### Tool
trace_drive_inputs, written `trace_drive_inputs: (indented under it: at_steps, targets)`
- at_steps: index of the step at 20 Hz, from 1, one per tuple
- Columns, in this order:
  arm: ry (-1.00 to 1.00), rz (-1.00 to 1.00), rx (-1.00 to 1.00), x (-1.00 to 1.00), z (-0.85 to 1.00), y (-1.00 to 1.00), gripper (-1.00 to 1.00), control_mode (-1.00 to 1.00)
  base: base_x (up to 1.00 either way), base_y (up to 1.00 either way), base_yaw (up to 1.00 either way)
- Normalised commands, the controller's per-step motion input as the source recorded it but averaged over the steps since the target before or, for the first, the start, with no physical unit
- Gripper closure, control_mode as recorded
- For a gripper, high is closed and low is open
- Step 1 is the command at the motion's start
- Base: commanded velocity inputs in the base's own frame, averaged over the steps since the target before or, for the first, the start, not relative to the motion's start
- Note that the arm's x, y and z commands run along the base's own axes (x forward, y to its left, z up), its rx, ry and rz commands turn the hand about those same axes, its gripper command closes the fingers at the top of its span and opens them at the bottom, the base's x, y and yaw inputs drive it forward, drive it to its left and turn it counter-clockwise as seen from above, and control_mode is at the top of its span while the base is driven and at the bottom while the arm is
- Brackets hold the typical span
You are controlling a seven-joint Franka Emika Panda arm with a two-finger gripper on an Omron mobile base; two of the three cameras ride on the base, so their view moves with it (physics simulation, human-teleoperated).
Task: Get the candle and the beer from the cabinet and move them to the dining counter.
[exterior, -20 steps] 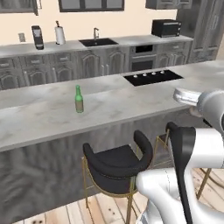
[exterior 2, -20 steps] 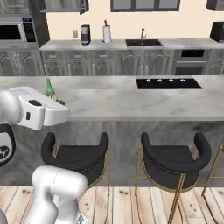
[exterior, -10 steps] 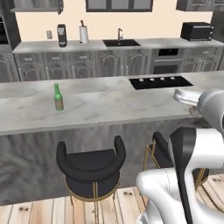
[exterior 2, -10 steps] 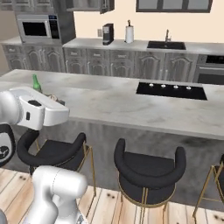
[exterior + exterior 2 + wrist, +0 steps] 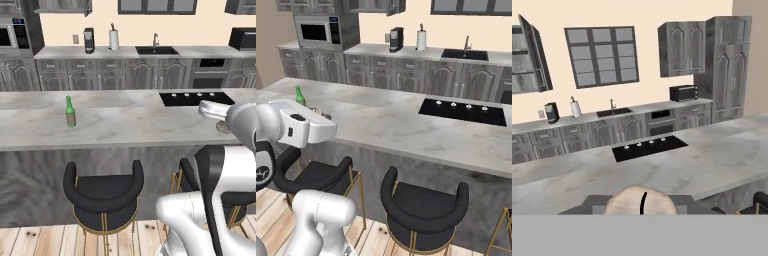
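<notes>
The beer [image 5: 70, 111], a slim green bottle with a tan label, stands upright on the marble dining counter [image 5: 130, 125]; it also shows at the counter's left end [image 5: 300, 95]. My gripper [image 5: 641, 206] is shut on the candle [image 5: 632, 202], a tan cylinder whose top and dark wick face the hand camera. The gripper [image 5: 221, 124] hangs over the counter's front edge at the right, far from the beer. The cabinet [image 5: 532, 60] on the far wall stands with its door open.
Black bar stools [image 5: 102, 192] [image 5: 423, 210] stand along the counter's near side. A black cooktop [image 5: 192, 97] is set into the counter. The wall counter holds a sink [image 5: 156, 50], a paper-towel roll [image 5: 114, 39] and a coffee machine [image 5: 89, 40].
The whole scene has shifted in both base views, so the base has driven along the counter. The gripper has stayed shut on the candle and the beer stands where it was.
</notes>
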Motion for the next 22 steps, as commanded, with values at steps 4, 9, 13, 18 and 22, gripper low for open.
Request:
trace_drive_inputs:
  at_steps: [4,9,13,18,22]
  targets:
    - [0.0,0.0,0.0,0.0,0.0,0.0,1.0,1.0,0.36,-0.06,0.05]
    - [0.0,0.0,0.0,0.06,-0.03,0.0,1.0,-1.0,0.07,0.0,0.0]
    - [0.01,0.1,0.0,0.8,-0.25,-0.07,1.0,-1.0,0.0,0.0,0.0]
    - [0.0,0.26,0.01,0.99,-0.34,-0.09,1.0,-1.0,0.0,0.0,0.0]
    - [-0.01,0.46,0.02,0.86,-0.36,-0.12,1.0,-1.0,0.0,0.0,0.0]
